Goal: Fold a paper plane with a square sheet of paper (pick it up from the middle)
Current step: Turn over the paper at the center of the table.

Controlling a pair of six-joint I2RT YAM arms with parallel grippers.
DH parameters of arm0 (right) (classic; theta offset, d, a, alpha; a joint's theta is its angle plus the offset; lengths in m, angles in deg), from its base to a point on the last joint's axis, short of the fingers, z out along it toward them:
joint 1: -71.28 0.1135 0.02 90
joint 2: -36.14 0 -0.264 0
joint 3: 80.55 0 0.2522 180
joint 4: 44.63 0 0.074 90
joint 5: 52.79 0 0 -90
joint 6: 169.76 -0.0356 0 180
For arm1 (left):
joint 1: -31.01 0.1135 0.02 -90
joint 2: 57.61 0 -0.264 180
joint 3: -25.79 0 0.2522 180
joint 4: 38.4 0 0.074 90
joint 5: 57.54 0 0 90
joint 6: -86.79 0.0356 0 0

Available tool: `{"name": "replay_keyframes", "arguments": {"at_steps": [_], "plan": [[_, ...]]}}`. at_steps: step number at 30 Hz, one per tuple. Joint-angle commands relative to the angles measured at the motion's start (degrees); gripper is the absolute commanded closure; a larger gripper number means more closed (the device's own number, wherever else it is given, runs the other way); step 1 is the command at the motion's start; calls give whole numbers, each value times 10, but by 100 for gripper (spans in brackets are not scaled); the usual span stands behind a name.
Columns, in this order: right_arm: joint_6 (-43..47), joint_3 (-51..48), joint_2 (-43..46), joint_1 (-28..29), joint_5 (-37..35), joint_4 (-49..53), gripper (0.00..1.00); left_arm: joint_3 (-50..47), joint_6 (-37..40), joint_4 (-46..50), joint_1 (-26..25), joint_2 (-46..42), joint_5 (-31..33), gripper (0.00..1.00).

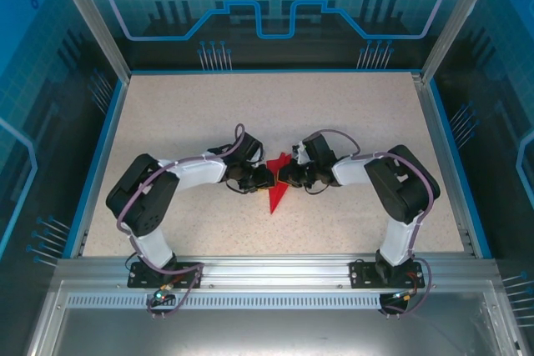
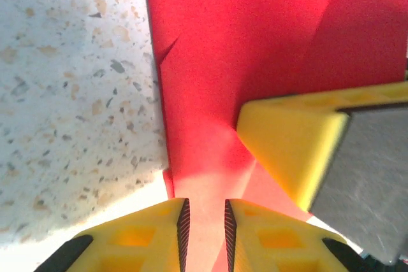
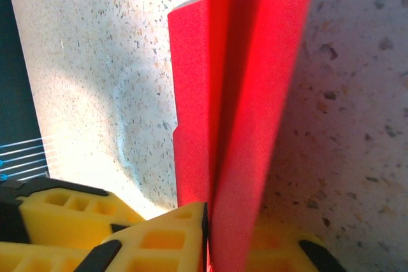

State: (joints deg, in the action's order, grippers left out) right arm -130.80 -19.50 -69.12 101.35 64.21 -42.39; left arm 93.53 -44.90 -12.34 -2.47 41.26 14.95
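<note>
The square sheet of paper [image 1: 275, 195] is bright red and folded into a pointed wedge, its tip toward the near edge at mid-table. My left gripper [image 1: 268, 178] meets it from the left. In the left wrist view the left gripper [image 2: 204, 205] has its jaws a narrow gap apart over the red paper [image 2: 255, 42], which fills that gap. My right gripper [image 1: 289, 178] comes in from the right. In the right wrist view the right gripper [image 3: 213, 213] is shut on an upright fold of the paper [image 3: 255, 93], whose flap partly hides the right finger.
The speckled tabletop [image 1: 209, 114] has free room all around the paper. A blue rim [image 1: 96, 164] and dark, blue-patterned walls enclose it. A yellow finger of the right gripper [image 2: 287, 144] presses close beside my left jaws.
</note>
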Motion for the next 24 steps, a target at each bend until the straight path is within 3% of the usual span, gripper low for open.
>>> {"name": "replay_keyframes", "arguments": {"at_steps": [1, 6, 11, 16, 19, 24], "plan": [[36, 24, 20, 9, -16, 54, 91, -22, -16, -12, 0, -56, 32, 74], [119, 71, 95, 20, -122, 231, 91, -57, -34, 17, 3, -140, 115, 73], [185, 176, 131, 76, -377, 496, 91, -85, -51, 61, 12, -213, 204, 72], [121, 301, 53, 140, -617, 734, 91, -117, -89, 90, 23, -274, 279, 71], [76, 354, -16, 173, -651, 794, 92, -132, -112, 109, 26, -305, 317, 71], [44, 456, -135, 220, -645, 841, 90, -150, -138, 154, 34, -359, 373, 68]]}}
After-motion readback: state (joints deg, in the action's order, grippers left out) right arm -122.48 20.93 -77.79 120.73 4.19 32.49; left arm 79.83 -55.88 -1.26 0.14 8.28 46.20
